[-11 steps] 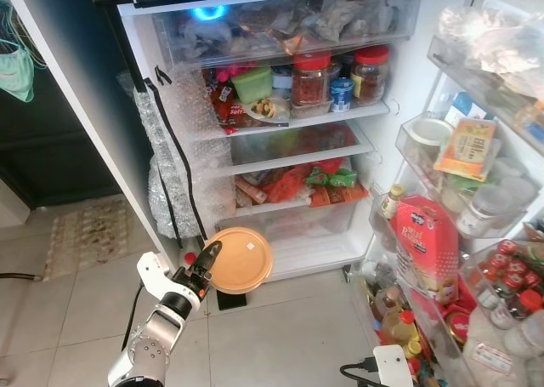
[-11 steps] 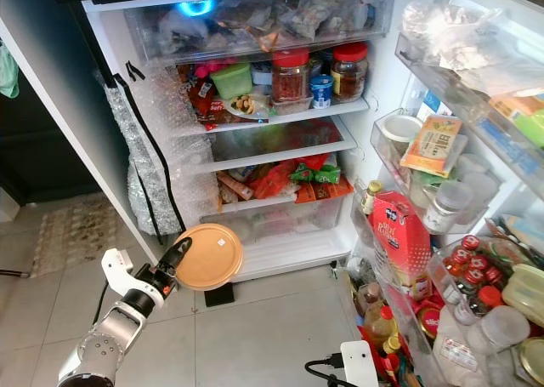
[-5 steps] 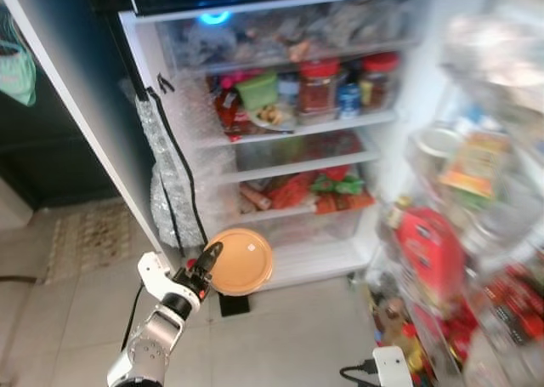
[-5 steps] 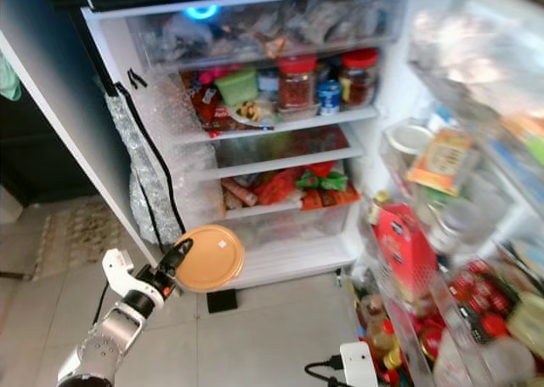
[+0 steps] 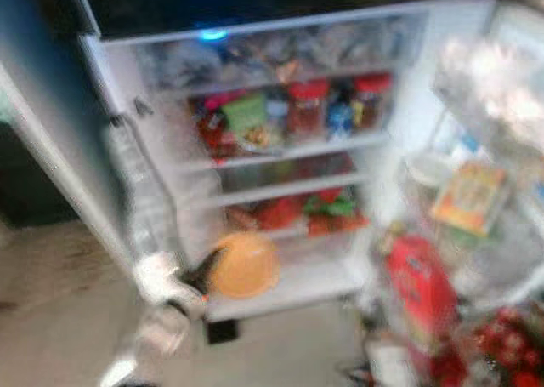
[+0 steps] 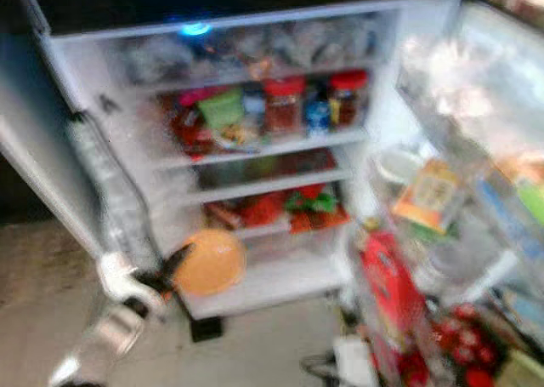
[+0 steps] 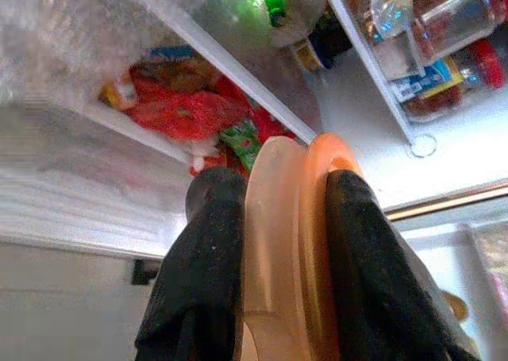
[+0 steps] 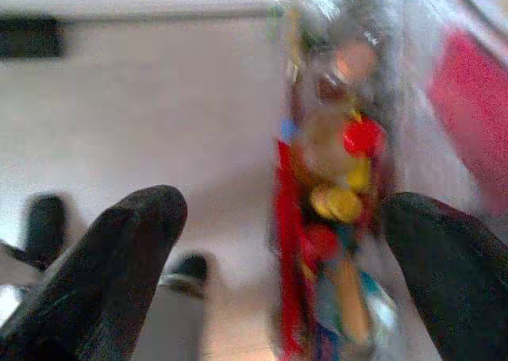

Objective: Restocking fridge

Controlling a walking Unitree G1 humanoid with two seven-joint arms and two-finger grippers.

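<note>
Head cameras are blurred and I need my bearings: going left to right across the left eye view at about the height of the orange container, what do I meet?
Left gripper → orange lidded container it grips → white bottom fridge shelf → red carton in the open door's rack.

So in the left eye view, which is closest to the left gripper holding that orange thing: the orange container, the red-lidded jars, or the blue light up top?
1. Orange container, clamped in the left gripper, low by the bottom shelf.
2. Red-lidded jars, on the upper shelf.
3. Blue light, at the fridge's top.
</note>
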